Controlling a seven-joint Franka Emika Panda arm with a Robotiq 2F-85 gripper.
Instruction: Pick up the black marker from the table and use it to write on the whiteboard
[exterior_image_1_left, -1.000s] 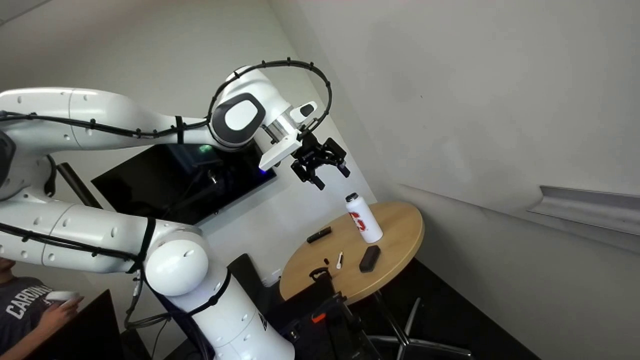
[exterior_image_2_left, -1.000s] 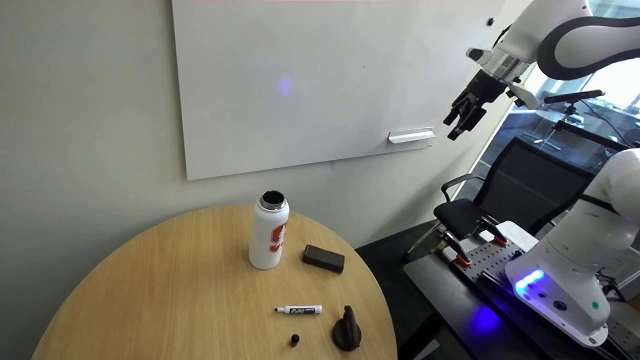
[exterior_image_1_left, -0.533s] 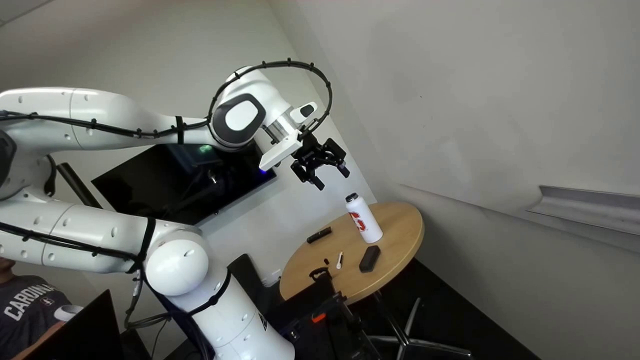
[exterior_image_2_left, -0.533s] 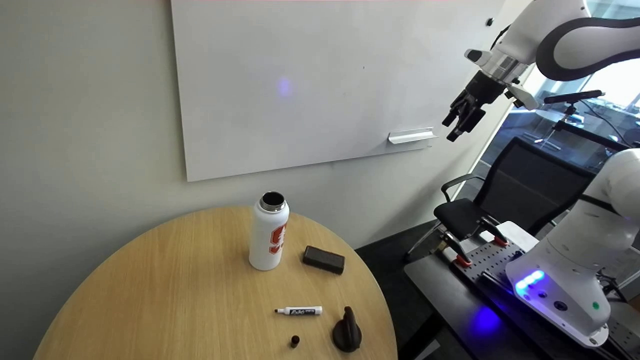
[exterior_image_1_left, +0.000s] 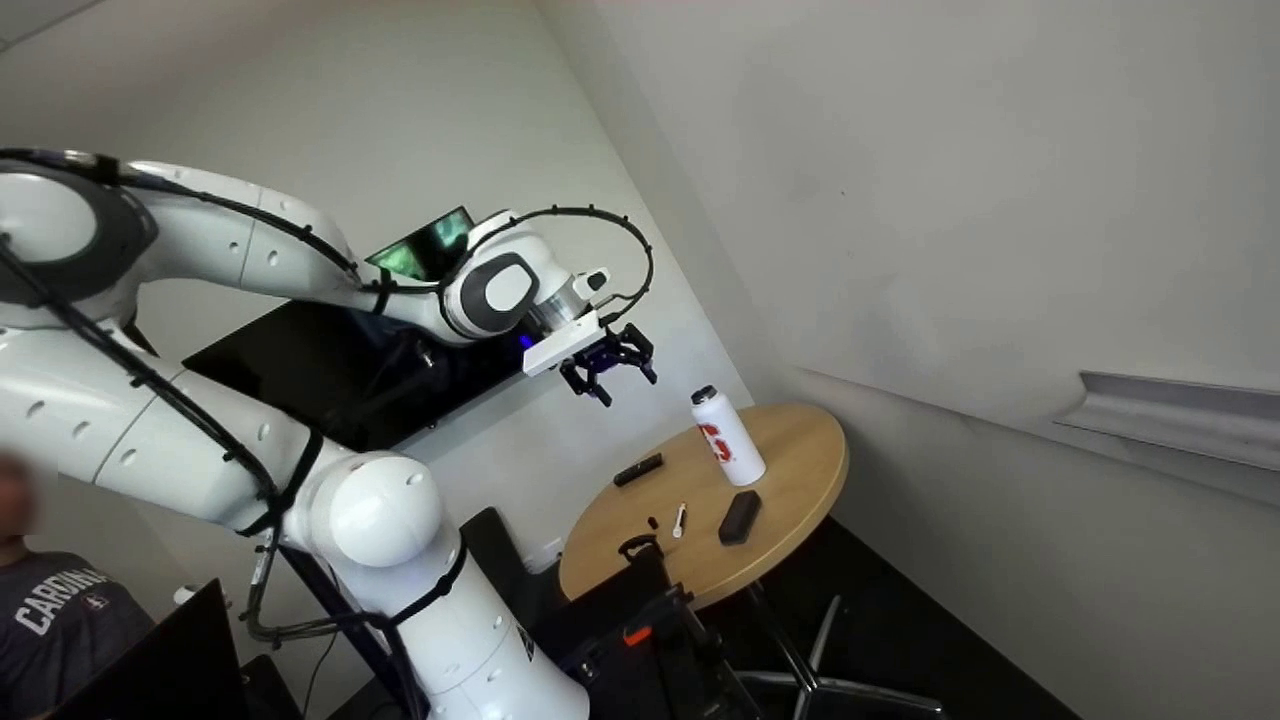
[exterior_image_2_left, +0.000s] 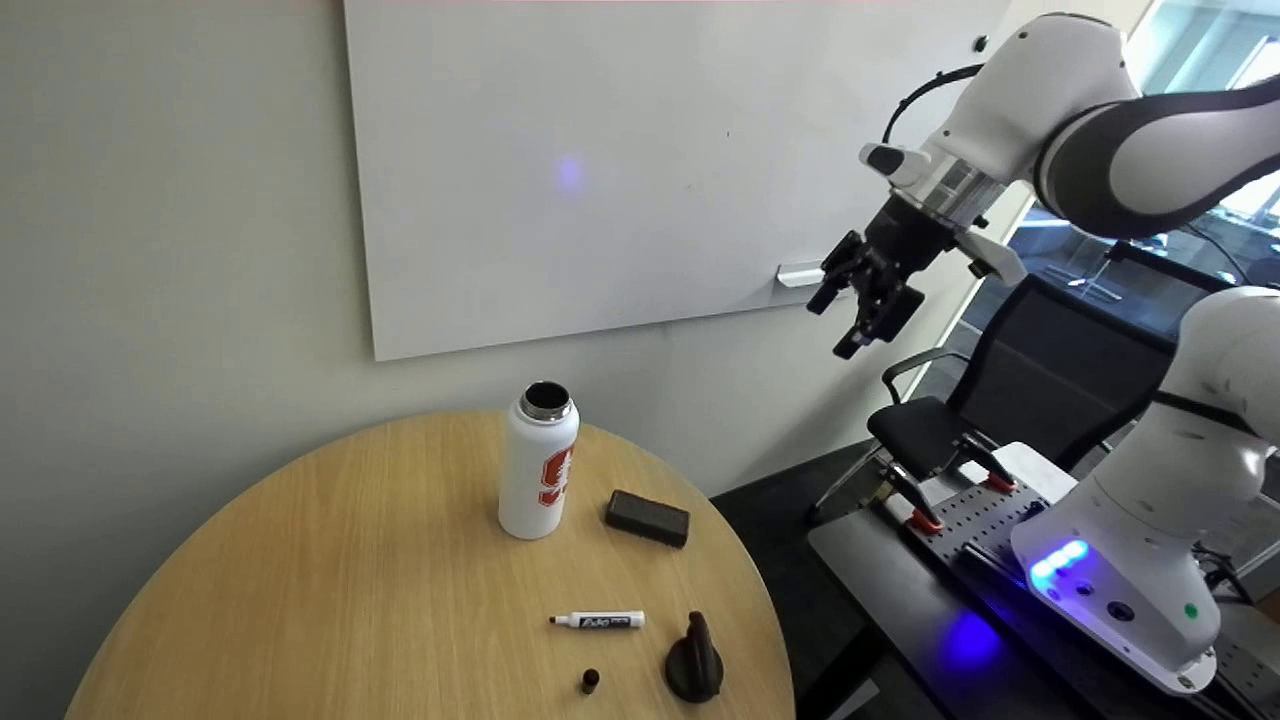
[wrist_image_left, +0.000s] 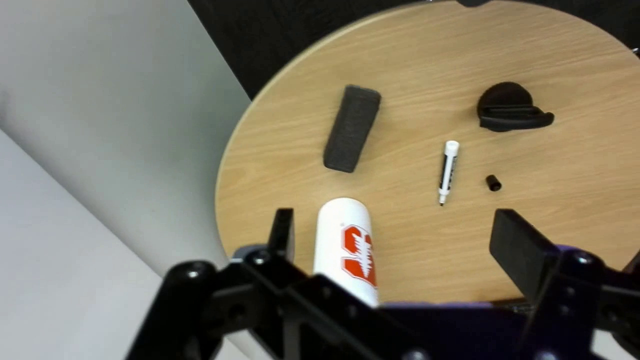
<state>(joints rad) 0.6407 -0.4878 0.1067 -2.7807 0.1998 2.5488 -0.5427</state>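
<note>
Pale walls (exterior_image_2_left: 180, 250) enclose a round wooden table (exterior_image_2_left: 300, 580); the whiteboard (exterior_image_2_left: 600, 200) hangs on one of them, higher than the table, and a dark screen (exterior_image_1_left: 320, 365) on another. Flat on the wood lies the black marker (exterior_image_2_left: 597, 620), its dark tip bare, a small dark cap (exterior_image_2_left: 590, 681) near it but apart. Also on the table are a black lid (exterior_image_2_left: 694, 662) with a handle, a dark eraser (exterior_image_2_left: 647, 518) and an upright white bottle (exterior_image_2_left: 538, 480) with an open top and a red emblem. Up in the air, tilted and well apart from the black marker, the gripper (exterior_image_2_left: 832, 325) has its fingers spread wide and nothing held between them. An exterior view also shows a person (exterior_image_1_left: 70, 640) in a dark shirt
</note>
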